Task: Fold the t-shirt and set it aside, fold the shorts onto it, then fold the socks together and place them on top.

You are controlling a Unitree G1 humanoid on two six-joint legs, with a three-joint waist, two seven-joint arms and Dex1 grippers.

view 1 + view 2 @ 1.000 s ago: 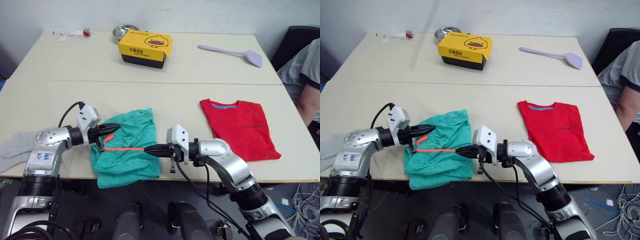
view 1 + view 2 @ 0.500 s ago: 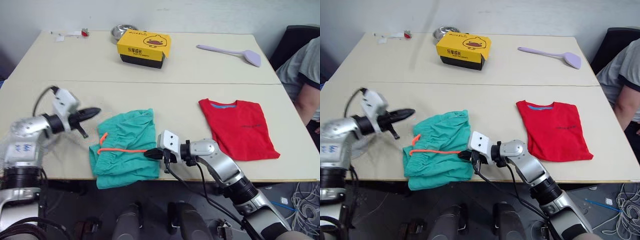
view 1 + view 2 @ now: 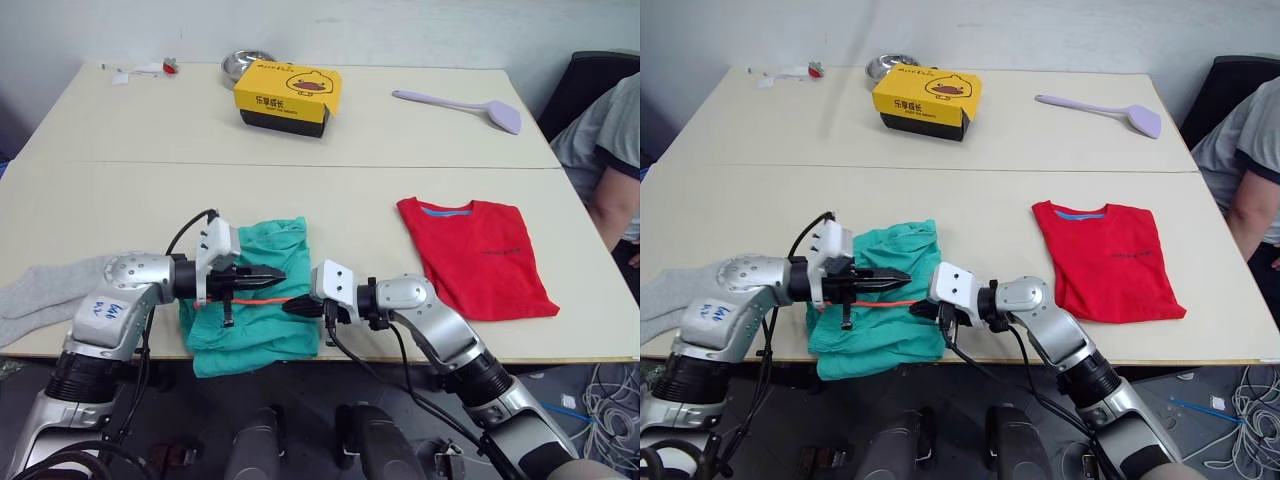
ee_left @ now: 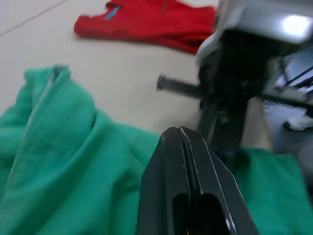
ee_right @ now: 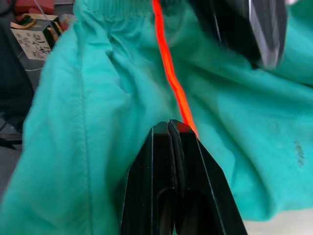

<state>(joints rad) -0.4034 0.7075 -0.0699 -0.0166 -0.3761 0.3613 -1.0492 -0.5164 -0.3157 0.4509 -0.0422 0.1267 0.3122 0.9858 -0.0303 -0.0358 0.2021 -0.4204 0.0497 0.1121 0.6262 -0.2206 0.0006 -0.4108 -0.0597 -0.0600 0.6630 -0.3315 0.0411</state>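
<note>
Since your left gripper (image 3: 268,281) swung back over the shorts (image 3: 250,300), pressed together beside the right gripper (image 3: 296,305) pinching the drawstring (image 5: 168,73), folding can resume; t-shirt (image 3: 480,255) waits folded.

Silver-grey rounded arm shells are seen, with white camera blocks at the wrists and black cables. Each claw, left claw (image 3: 272,279) and right claw (image 3: 290,306), is tipped by tapered black fingers.

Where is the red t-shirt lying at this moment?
The t-shirt lies flat on the robot's right side of the table, apart from the shorts, near the person.
</note>
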